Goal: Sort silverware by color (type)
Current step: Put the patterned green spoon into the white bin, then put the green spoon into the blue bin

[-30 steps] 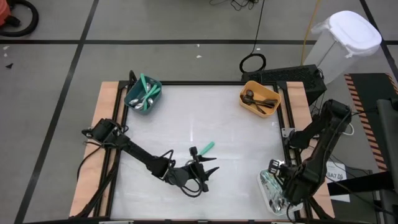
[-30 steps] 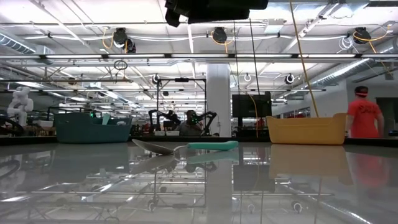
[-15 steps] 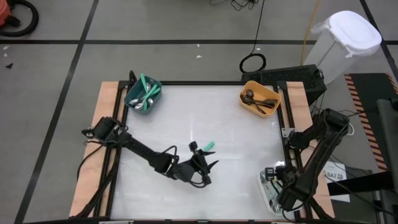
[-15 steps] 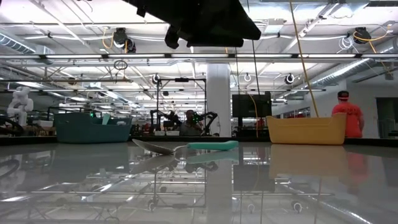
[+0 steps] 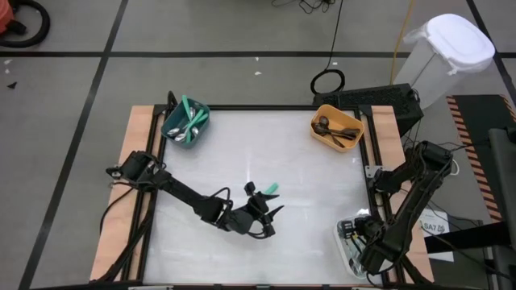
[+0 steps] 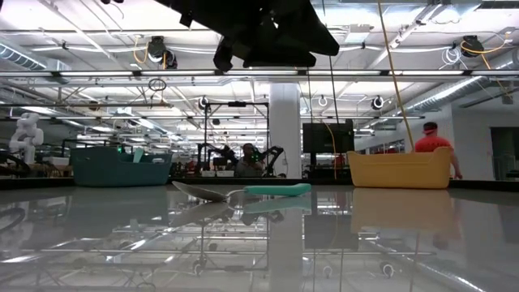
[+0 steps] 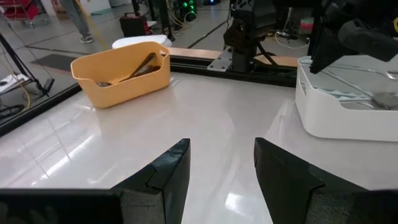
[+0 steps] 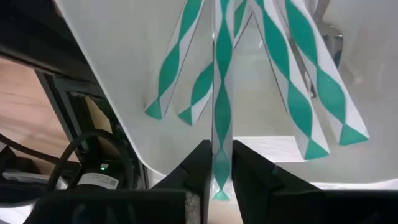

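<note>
A spoon with a teal handle (image 5: pixel 268 188) lies flat on the table (image 5: pixel 322 185) near the middle; the low view shows its silver bowl end (image 6: pixel 199 192). My left gripper (image 5: pixel 274 221) hovers open just on the near side of it, above the table, fingers (image 7: pixel 168 174) pointing toward the right edge with nothing between them. My right gripper (image 8: pixel 221 171) hangs over the white bin (image 5: pixel 345 256) at the near right corner, shut on a teal-and-white striped utensil handle. Several alike handles (image 8: pixel 311 74) lie in that bin. My right gripper pinches one teal-and-white striped handle (image 8: pixel 221 134) between its two fingers, close to the handle's free end. The fingers come from above, pointing down into the white bin. The handle runs straight away from the fingers over the bin floor; whether it rests there I cannot tell.
A teal bin (image 5: pixel 173 129) with teal-handled silverware stands at the far left, an orange bin (image 5: pixel 322 137) with dark utensils at the far right. The white table has a raised black frame (image 5: pixel 133 161). A person in red walks far behind the table (image 6: pixel 434 146).
My left gripper has shifted a little toward the far edge and rolled about its own axis, now covering more of the spoon on the table. My right gripper has sunk toward the white bin and rolled. The spoon has stayed put.
</note>
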`<state>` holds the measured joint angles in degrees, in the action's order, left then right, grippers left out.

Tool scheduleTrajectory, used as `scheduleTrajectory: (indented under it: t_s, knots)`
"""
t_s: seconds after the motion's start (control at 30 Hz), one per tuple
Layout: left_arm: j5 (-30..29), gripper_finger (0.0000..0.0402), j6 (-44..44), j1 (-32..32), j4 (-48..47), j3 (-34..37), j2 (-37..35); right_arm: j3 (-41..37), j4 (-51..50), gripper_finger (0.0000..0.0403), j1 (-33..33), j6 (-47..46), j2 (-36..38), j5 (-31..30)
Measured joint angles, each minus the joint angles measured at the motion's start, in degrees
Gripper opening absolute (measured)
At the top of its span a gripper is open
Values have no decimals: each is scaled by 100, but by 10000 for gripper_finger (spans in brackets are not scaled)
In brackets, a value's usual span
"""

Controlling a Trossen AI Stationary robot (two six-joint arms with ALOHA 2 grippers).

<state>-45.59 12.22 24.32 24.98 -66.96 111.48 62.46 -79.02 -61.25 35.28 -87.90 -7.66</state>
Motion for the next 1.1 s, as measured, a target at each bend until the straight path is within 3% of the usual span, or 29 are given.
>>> scheduleTrajectory:
  t_s: [0.33, 0.77, 1.1]
  knots:
    - [1, 177, 160, -89, -33, 0, 0, 0, -7, 59, 0, -473, 0, 0]
    - [1, 177, 1108, -253, -780, 0, 0, 30, -394, 59, -121, -1982, 7, 192]
    - [1, 177, 955, -257, -772, 0, 0, 1058, -329, 59, -470, -3056, 12, -21]
